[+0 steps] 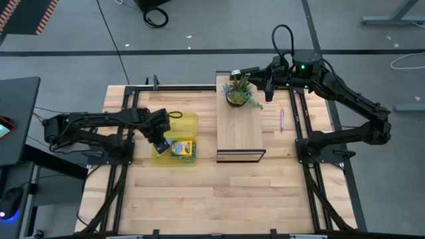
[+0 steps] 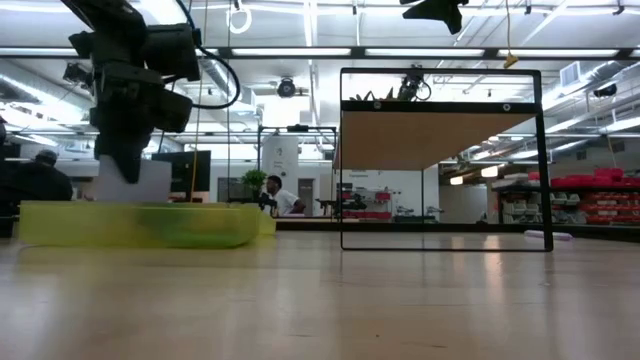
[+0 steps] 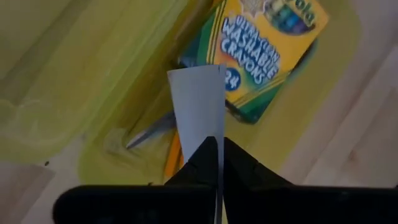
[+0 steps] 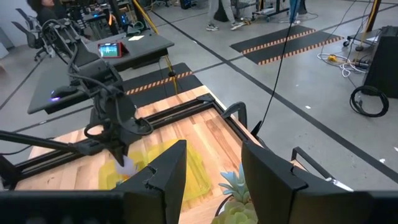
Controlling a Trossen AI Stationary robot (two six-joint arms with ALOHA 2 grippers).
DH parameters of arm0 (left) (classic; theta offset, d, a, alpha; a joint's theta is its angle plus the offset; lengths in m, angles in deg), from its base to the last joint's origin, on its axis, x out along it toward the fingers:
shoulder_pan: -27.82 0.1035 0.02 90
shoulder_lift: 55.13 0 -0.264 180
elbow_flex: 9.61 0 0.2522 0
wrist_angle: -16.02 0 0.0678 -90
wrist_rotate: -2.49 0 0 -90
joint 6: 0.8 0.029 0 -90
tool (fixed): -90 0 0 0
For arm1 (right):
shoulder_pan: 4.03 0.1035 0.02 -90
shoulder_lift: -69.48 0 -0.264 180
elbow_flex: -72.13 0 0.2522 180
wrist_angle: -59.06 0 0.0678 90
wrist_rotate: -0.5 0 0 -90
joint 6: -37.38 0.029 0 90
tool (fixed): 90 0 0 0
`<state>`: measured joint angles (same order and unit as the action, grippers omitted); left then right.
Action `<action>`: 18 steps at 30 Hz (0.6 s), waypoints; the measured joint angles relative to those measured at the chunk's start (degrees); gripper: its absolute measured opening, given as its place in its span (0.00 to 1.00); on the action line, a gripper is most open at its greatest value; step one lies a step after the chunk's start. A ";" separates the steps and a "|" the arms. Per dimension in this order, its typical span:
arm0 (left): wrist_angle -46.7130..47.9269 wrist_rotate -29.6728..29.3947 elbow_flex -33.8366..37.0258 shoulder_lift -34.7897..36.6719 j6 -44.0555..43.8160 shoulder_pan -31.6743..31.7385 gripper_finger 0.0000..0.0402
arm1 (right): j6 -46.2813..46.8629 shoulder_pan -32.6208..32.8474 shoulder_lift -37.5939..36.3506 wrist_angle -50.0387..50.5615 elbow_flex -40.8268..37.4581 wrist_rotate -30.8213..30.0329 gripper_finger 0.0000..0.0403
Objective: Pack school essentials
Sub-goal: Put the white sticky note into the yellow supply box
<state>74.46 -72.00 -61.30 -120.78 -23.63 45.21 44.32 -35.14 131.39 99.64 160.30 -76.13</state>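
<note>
Left gripper [image 3: 219, 155] is over the yellow translucent case [image 1: 188, 120] on the table's left side, fingers clamped tight on the pale blue square notepad [image 3: 198, 106]. The notepad is held edge-on between the fingers and hangs down into the case, above the items already inside.

In the case: the crayon box [image 3: 264, 46], lying flat, long axis diagonal in the left wrist view; it sits at the near right of the case in the high view [image 1: 182, 147]. Label reads "ULTRA-CLEAN WASHABLE CRAYONS", "24". Partly hidden under the notepad are a grey metal blade, probably the scissors [image 3: 149, 129], and an orange pencil [image 3: 173, 155]; which way their tips point cannot be told.

Thin purple pen [image 1: 281, 119] lies on the bare wood table [image 1: 219, 199] right of the wooden shelf stand [image 1: 240, 136], long axis running far to near, well apart from the case.

Right gripper [image 4: 211, 171] hovers at the far end of the stand above the small potted plant [image 1: 240, 92], jaws part open, nothing between them.

Person seated in the room behind, low view.
</note>
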 joint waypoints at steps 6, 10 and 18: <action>5.78 1.14 0.00 0.30 0.02 0.11 0.04 | -0.02 -0.02 0.00 0.00 0.00 0.00 0.40; 6.34 4.39 0.00 0.44 -3.10 0.11 0.02 | -0.03 -0.01 0.00 -0.01 0.00 -0.02 0.40; 8.49 10.42 0.00 0.46 -1.92 0.87 0.03 | -0.42 -0.02 0.00 -0.68 0.00 -0.66 0.40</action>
<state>82.95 -61.58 -61.30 -120.32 -25.55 46.08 43.91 -35.17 131.39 98.95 160.30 -76.79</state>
